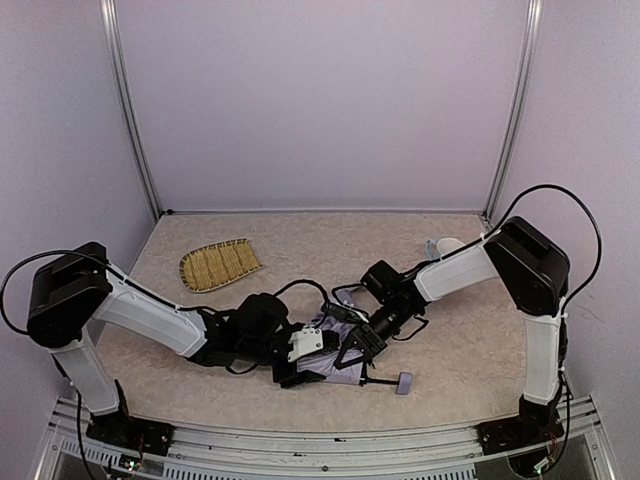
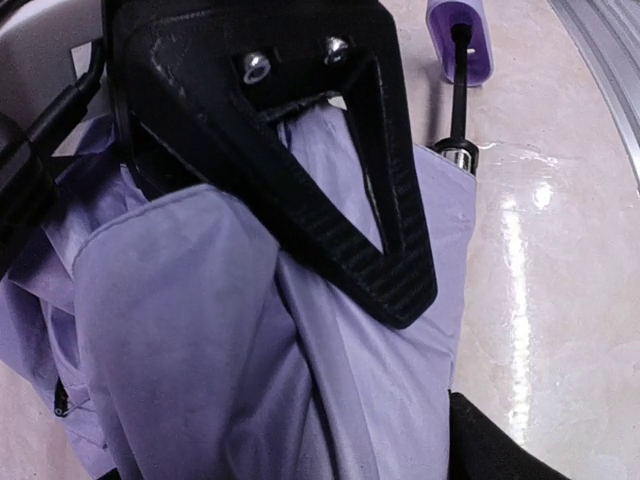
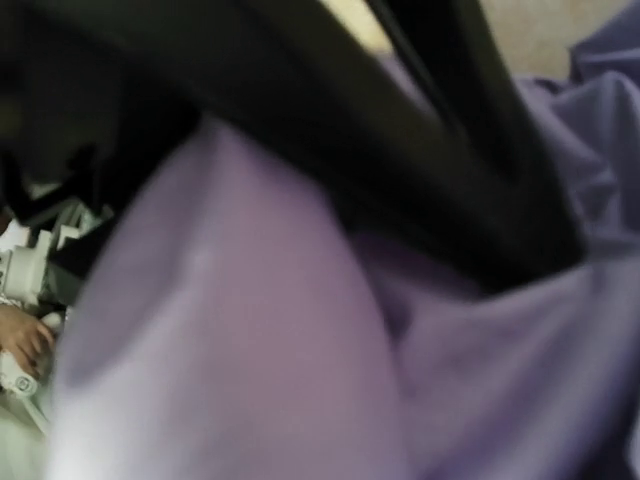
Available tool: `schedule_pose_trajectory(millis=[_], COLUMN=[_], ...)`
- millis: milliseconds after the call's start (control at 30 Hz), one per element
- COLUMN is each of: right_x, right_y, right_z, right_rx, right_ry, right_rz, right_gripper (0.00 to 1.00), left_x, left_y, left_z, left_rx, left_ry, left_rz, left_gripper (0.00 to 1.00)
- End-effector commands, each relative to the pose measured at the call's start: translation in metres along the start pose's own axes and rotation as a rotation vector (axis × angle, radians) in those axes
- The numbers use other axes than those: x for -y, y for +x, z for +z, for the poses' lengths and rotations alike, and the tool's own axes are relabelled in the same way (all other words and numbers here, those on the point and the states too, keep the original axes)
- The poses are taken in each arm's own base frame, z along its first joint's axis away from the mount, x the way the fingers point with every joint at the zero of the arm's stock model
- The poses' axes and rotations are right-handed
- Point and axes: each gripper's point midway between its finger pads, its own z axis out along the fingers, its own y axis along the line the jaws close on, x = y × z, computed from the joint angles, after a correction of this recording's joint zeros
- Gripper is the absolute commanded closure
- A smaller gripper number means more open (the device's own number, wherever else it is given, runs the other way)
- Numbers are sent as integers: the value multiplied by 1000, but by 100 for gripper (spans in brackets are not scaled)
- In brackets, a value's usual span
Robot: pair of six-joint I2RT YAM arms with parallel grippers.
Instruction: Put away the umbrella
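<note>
Two hands meet at the near middle of the desk point(image 1: 330, 235), the left hand point(image 1: 312, 366) closing on the bunched umbrella point(image 2: 230, 330) lying there, the right hand point(image 1: 362, 345) buried in fabric, grip unreadable, handle knob point(image 1: 404, 383) poking out right.

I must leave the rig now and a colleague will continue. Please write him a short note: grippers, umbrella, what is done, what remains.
Left gripper: down on the umbrella, with lavender fabric between its fingers. It is closing but not yet clamped.
Right gripper: against the same fabric from the right. Its wrist view is blurred, so its state is unclear.
The umbrella lies near the front of the table. The canopy is collapsed but rumpled. The shaft and handle knob stick out.
Done: canopy closed.
Left: probably tidy the fabric, push in the shaft, then stow it.
</note>
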Motion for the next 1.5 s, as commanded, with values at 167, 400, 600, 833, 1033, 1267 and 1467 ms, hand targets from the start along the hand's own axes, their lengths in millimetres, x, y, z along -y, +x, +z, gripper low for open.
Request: schedule_pose_trajectory(millis=[167, 400, 600, 833, 1033, 1267, 1467], right_x=[32, 12, -11, -49, -77, -45, 2], right_y=[-2, -23, -36, -33, -15, -14, 6], right_z=[-23, -56, -98, -99, -62, -43, -27], right_rx=[73, 204, 304, 264, 167, -40, -267], right_ry=[257, 389, 592, 926, 1014, 1107, 1116], right_rz=[88, 48, -79, -534, -1000, -1114, -1067], right_gripper=[61, 52, 46, 44, 30, 1, 10], left_x=[37, 50, 57, 58, 60, 61, 62], left_y=[60, 87, 89, 84, 82, 87, 86], left_z=[18, 20, 17, 15, 14, 15, 16], left_rx=[-193, -269, -267, -255, -284, -315, -325], left_ry=[236, 322, 387, 485, 531, 560, 585], left_rz=[-258, -391, -476, -597, -627, -663, -677], left_gripper=[49, 67, 71, 71, 71, 71, 71])
